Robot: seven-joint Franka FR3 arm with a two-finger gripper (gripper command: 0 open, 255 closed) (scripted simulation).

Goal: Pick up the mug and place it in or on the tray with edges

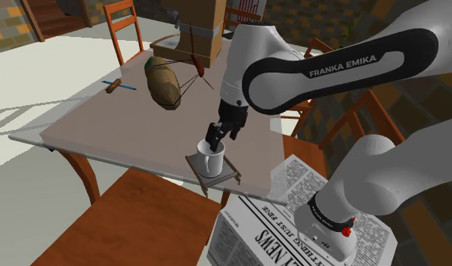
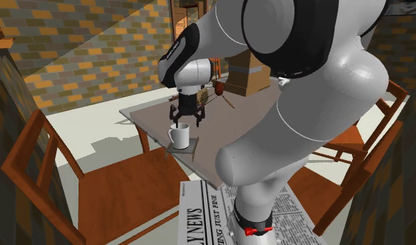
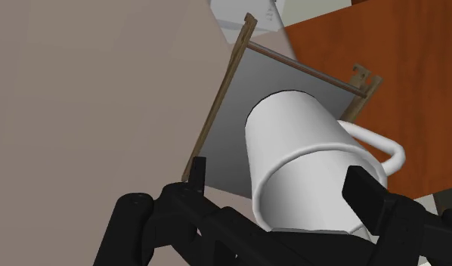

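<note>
End effector (image 1: pixel 215 139) spread, one finger over white mug's mouth, the other outside it, not clasping it. Mug upright on grey edged tray (image 3: pixel 228 132) at desk (image 1: pixel 103 121) edge, directly beneath me, long axis vertical. Judgement: placement done, my exit straight up. Legible: "FRANKA EMIKA" on arm (image 1: pixel 342 64); "NEWS" on newsprint stand (image 1: pixel 255 230).

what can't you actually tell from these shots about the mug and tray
Wrist view: whether the mug stands flat on the tray; its own body hides its base.
Wrist view: one tray corner, behind the mug and the gripper.
Shoulder view: what the blue-and-brown thing is; too small.
</note>
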